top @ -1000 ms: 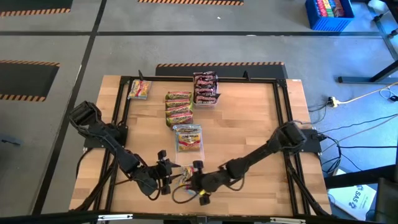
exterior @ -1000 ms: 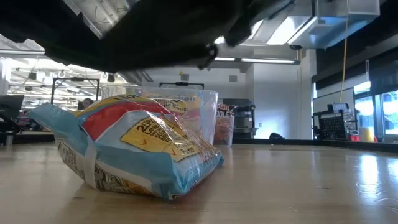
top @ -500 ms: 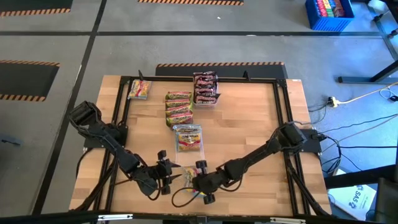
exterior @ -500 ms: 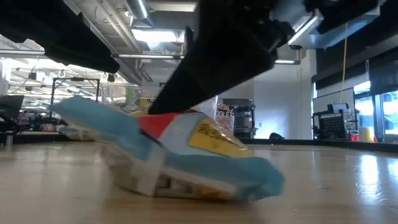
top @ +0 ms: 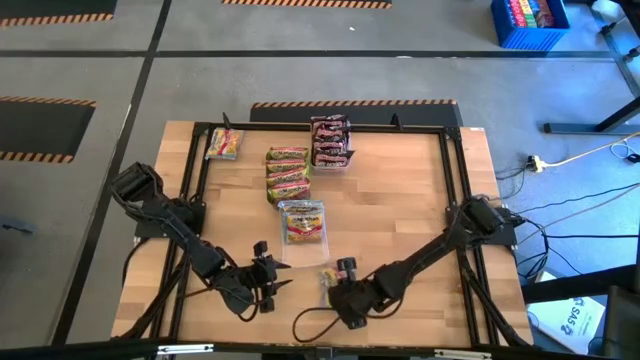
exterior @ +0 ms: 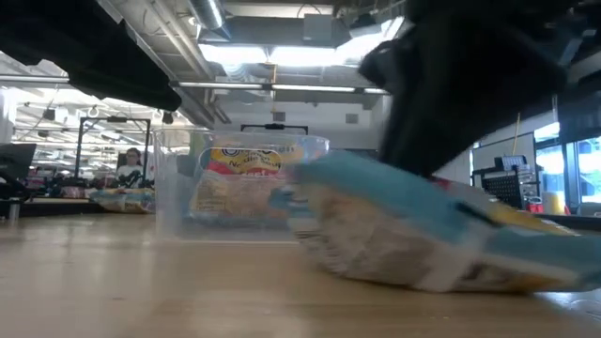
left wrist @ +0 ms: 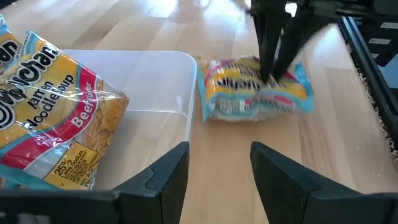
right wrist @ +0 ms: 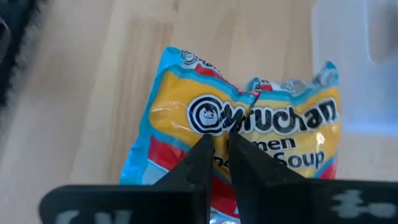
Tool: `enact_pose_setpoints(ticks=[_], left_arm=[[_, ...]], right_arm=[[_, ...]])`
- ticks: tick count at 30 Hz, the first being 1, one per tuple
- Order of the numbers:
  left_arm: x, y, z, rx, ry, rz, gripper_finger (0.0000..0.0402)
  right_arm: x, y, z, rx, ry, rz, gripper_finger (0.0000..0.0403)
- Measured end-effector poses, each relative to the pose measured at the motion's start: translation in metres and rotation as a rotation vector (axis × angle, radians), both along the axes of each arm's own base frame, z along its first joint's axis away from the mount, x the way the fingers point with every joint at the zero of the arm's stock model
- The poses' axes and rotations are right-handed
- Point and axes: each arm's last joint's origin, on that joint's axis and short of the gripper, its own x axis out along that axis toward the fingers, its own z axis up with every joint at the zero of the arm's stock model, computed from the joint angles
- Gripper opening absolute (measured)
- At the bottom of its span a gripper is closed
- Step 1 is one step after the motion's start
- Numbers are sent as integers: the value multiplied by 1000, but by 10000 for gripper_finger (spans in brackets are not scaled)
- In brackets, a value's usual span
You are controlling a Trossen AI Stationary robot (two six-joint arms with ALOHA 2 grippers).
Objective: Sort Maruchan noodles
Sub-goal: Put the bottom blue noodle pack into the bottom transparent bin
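Near the table's front edge, the right gripper (right wrist: pixel 219 149) pinches the light, crinkly, yellow-and-blue Maruchan packet (right wrist: pixel 242 124) mid-wrapper, a hold likely to slip, while the left gripper (left wrist: pixel 219 163) waits empty, half-open.

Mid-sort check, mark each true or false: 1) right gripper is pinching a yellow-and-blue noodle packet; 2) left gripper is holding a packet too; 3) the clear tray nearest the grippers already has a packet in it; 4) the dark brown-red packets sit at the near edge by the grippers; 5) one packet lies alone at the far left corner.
1) True. The right gripper is shut on the yellow-and-blue packet, pinching its wrapper.
2) False. The left gripper is open and empty, beside the clear tray.
3) True. A beef packet lies in it.
4) False. The dark brown-red packets are at the far edge.
5) True. A lone packet lies there.
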Motion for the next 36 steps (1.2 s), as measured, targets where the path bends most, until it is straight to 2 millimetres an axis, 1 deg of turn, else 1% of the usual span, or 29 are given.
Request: enact_pose_setpoints(ticks=[6,9,14,17,20,22,26,29,32,33,35,36], left_arm=[[1,0,1,-11,-7,4,168],[3,-2,4,-49,-48,2,168],[5,-5,7,-101,-65,-34,168],[8,-8,5,-113,-74,-59,168],[14,-14,5,-136,-120,-130,168],[20,-17,2,-145,-133,-185,168],[34,-14,-7,-172,-158,-235,168],[49,-12,-14,-185,-139,-270,168],[74,-14,-13,-192,-137,-324,168],[81,-15,-13,-180,-128,-338,168],[99,-17,-13,-174,-121,-359,168],[104,-19,-13,-162,-100,-362,168]], right_arm=[[-21,4,3,-107,62,-55,37],[-27,4,3,-181,66,-63,37],[-27,2,2,-189,78,-65,37],[-29,1,5,-198,74,-62,37],[-34,-3,10,-199,48,-59,37],[-37,-4,15,-162,4,-58,37],[-54,-8,22,-115,-40,-36,37],[-70,-15,26,-91,-84,-53,37],[-90,-25,26,-74,-126,-95,37],[-94,-28,25,-61,-148,-117,37],[-103,-37,21,-45,-163,-169,37],[-107,-41,18,-37,-166,-192,37]])
